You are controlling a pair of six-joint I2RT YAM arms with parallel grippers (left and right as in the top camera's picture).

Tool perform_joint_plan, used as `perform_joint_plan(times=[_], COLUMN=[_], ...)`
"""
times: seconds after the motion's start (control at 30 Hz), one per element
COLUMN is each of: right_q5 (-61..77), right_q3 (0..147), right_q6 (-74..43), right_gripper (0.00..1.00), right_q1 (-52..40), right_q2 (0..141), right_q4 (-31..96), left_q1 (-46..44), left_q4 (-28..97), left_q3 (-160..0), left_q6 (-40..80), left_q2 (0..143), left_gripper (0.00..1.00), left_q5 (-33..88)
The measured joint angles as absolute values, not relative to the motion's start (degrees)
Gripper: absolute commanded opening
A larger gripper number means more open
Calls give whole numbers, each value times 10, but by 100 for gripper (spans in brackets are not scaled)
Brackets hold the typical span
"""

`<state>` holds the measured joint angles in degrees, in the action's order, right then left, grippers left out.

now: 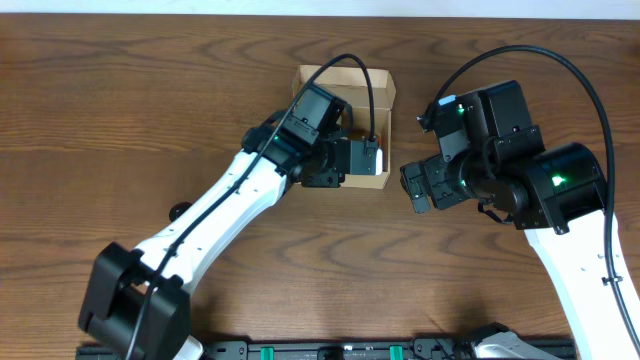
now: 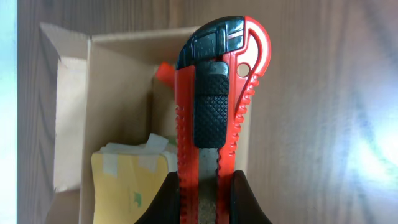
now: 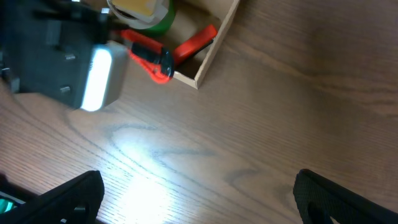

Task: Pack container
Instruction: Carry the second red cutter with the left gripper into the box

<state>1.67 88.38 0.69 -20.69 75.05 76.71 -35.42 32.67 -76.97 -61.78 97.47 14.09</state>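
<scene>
My left pincer point(image 2: 205, 198) is clamped on a stiff red-and-black plastic utility knife point(image 2: 214, 93) directly over one edge of the small open brown cardboard box point(image 2: 118, 81) on the wooden tabletop point(image 1: 150, 100), my right pincer point(image 3: 199, 199) gaping empty beside that box, which I judge light, thin-walled, easily shoved, best gripped at its rim.

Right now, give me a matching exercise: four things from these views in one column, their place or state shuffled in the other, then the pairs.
1. utility knife
2. container
3. yellow item
4. right gripper

A. open, over bare table
B. lying inside the container
C. clamped between the left fingers
D. top open, holding items

Pairs: 1-C, 2-D, 3-B, 4-A
</scene>
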Motion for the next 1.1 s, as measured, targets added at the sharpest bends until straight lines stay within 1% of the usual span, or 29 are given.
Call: perform_joint_plan(times=[0.2, 0.57, 0.63, 0.77, 0.93, 1.1], right_q5=[17, 17, 17, 17, 17, 17], right_q3=[884, 884, 884, 884, 884, 884], right_q6=[7, 7, 7, 7, 7, 7], right_gripper=[99, 99, 99, 99, 99, 99], right_q1=[-207, -207, -207, -207, -207, -207], right_q2=[750, 750, 750, 750, 750, 750], right_q4=[767, 767, 767, 767, 767, 767], left_q1=[-359, -359, -359, -359, -359, -359], left_q4=[303, 280, 280, 274, 269, 269], left_q3=[-770, -770, -770, -770, -770, -770], left_q6=[-618, -604, -602, -601, -599, -590], left_q2=[997, 1023, 1025, 1027, 1027, 1027], left_gripper=[6, 6, 19, 35, 40, 39], left_q5=[103, 86, 86, 85, 84, 66])
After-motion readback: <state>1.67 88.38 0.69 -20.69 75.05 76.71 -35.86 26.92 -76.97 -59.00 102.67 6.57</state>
